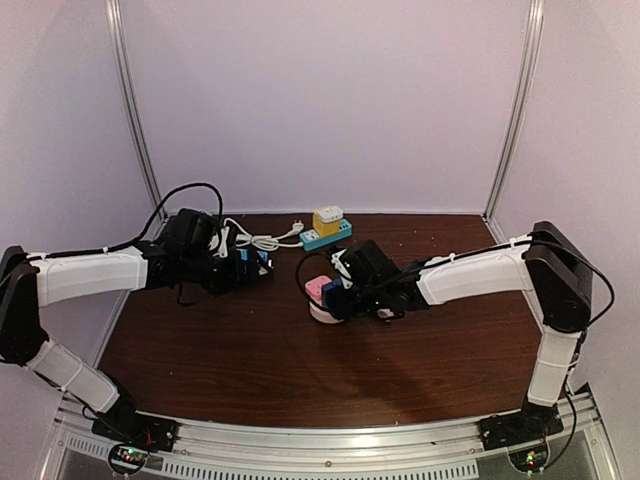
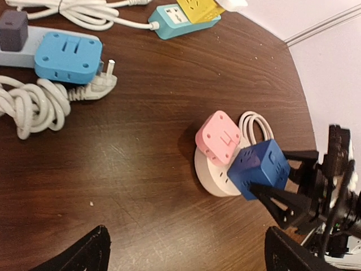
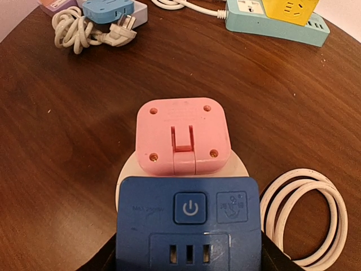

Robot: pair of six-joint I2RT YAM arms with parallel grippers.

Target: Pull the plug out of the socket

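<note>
The right gripper (image 2: pixel 273 172) had its fingers clamped on two opposite sides of the blue plug (image 3: pixel 189 220), which sat plugged into the round white socket (image 3: pixel 127 175) near the middle of the table (image 1: pixel 250 370). Taking it by the flanks probably left its top free and gave a hold for a straight pull away from the socket. The left gripper (image 2: pixel 189 254) hung open to the left of the socket, above bare wood, touching nothing. Nothing pinned the socket down, so it could lift along with the plug.

A pink plug (image 3: pixel 181 135) stood on the same socket, tight against the blue plug's far side. A tilt that way would likely knock it. The socket's coiled cord (image 3: pixel 299 214) lay just to its right, clear of the fingers.

Well behind the socket was a teal strip (image 1: pixel 326 236) carrying a yellow cube (image 1: pixel 327 218). Far to the socket's left lay a grey strip (image 2: pixel 17 53) with a light-blue cube (image 2: pixel 67 56) and a purple one (image 2: pixel 12 29), plus a loose white cable (image 2: pixel 34 104). None of these stood in the way.
</note>
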